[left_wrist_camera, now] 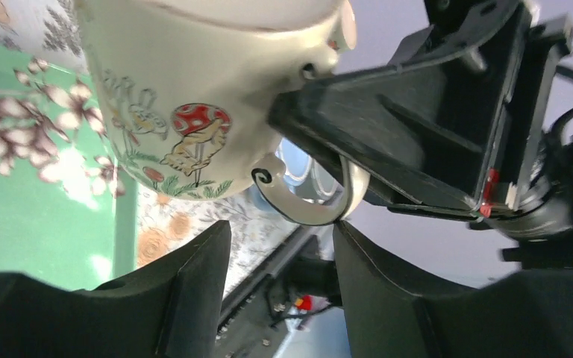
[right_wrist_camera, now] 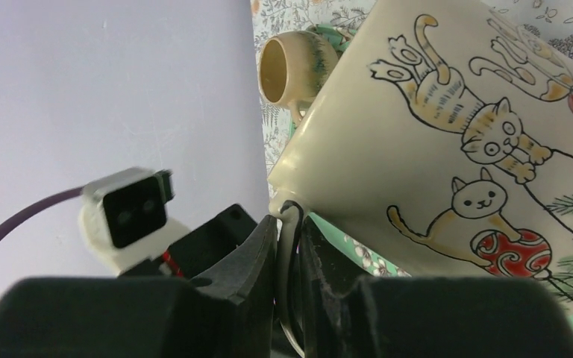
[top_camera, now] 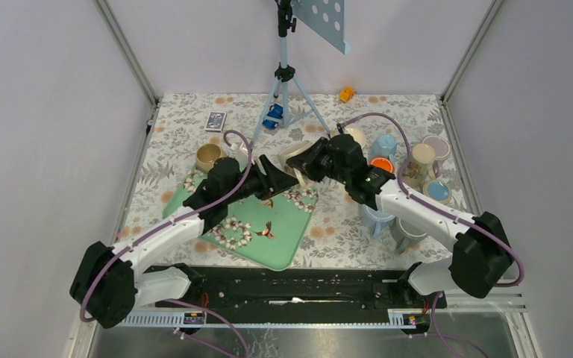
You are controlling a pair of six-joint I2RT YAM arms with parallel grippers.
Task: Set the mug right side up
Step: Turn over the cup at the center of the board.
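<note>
Nearest the arm bases, the green flowered tray [top_camera: 268, 239] is lying on the table, and above its far right corner the cream mug [right_wrist_camera: 433, 149] is hanging tilted in the air, though which way its mouth is facing is hard to make out. The right gripper [right_wrist_camera: 289, 231] is pinching the mug's thin handle [left_wrist_camera: 306, 212] tight, while the left gripper [left_wrist_camera: 280, 253] is hovering just beside that handle, fingers parted, gripping nothing. Farther back, a tan cup [top_camera: 209, 156] is sitting by the tray's far left corner.
</note>
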